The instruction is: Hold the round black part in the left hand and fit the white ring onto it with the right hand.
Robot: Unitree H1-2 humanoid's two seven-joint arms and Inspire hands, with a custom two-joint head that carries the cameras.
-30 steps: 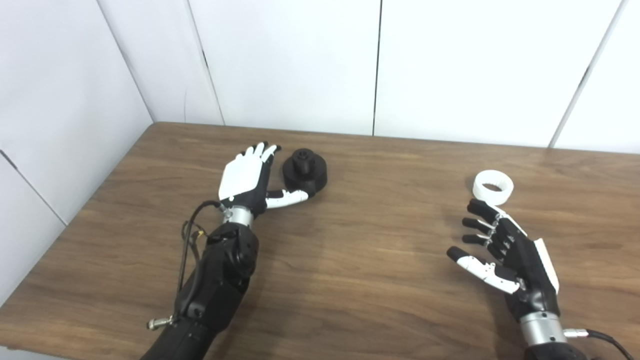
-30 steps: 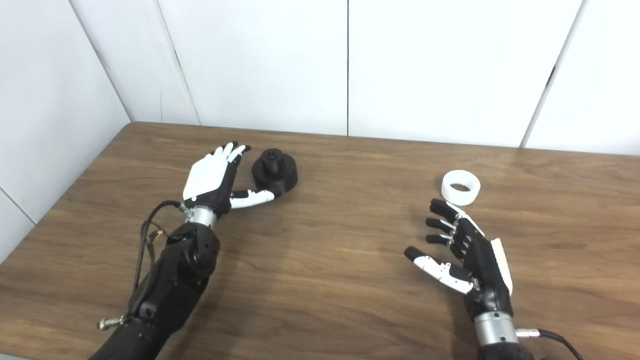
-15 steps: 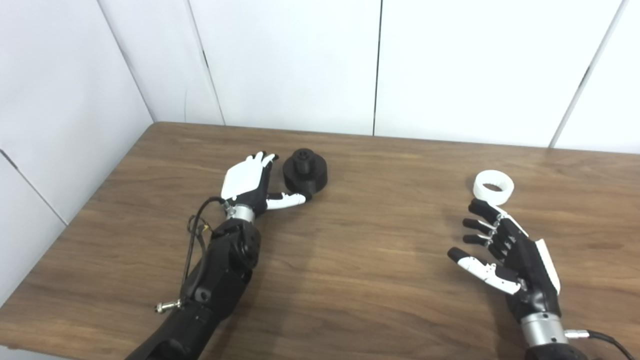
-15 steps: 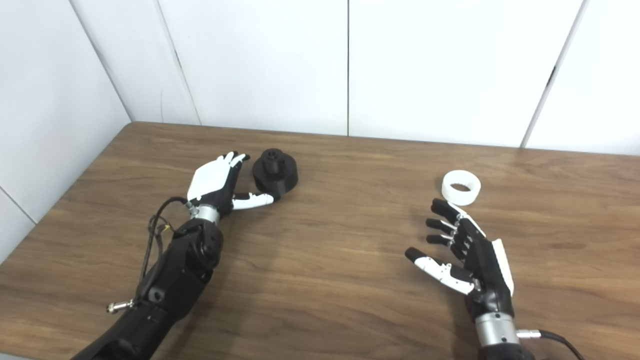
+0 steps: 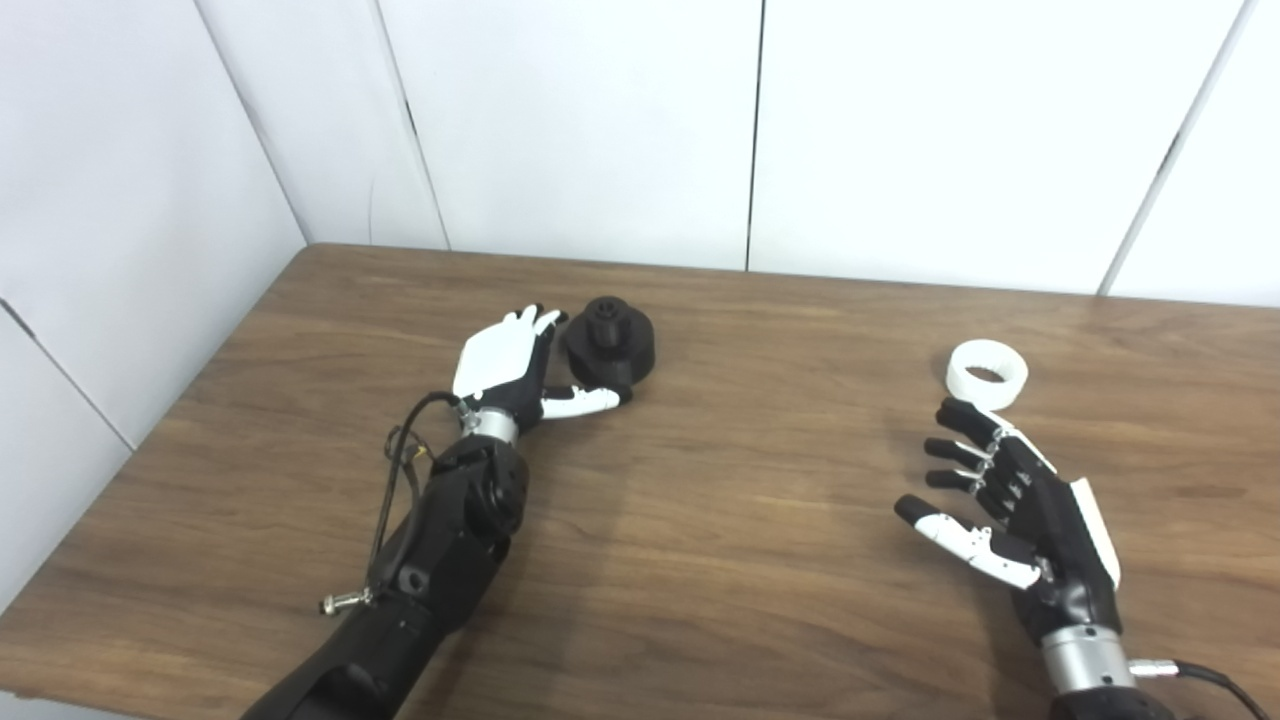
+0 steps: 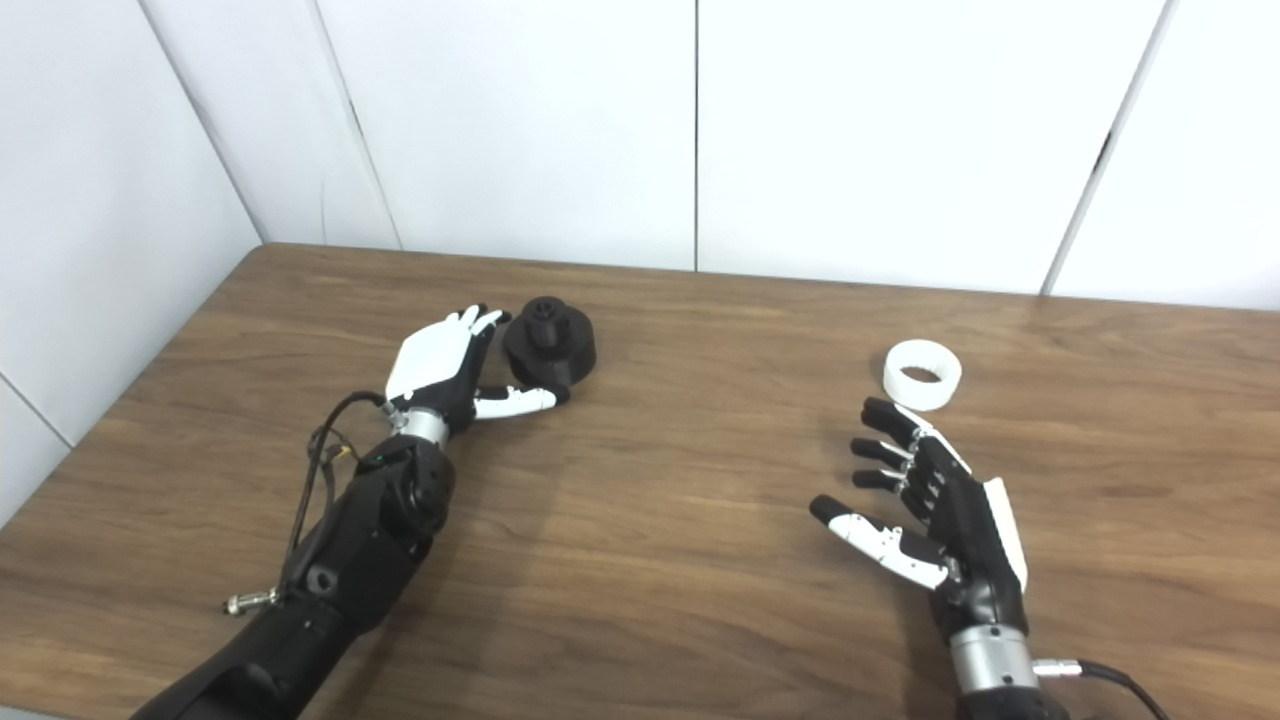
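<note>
L hand (image 5: 505,362) open, round blk part (image 5: 609,342), white ring (image 5: 986,373)

A wooden worktop (image 5: 700,520) fills the lower part of both views, its brown surface streaked with darker grain that runs side to side. Its far edge meets a white back wall (image 5: 580,120) made of flat panels, separated by thin dark vertical seams (image 5: 755,130). At the left a second white panelled wall (image 5: 110,200) runs along the worktop's side edge, and the two walls meet at the far left corner (image 5: 305,243) of the worktop. The light is even and soft, giving faint blurred shadows on the wood and a dull sheen across the middle of the surface.
</note>
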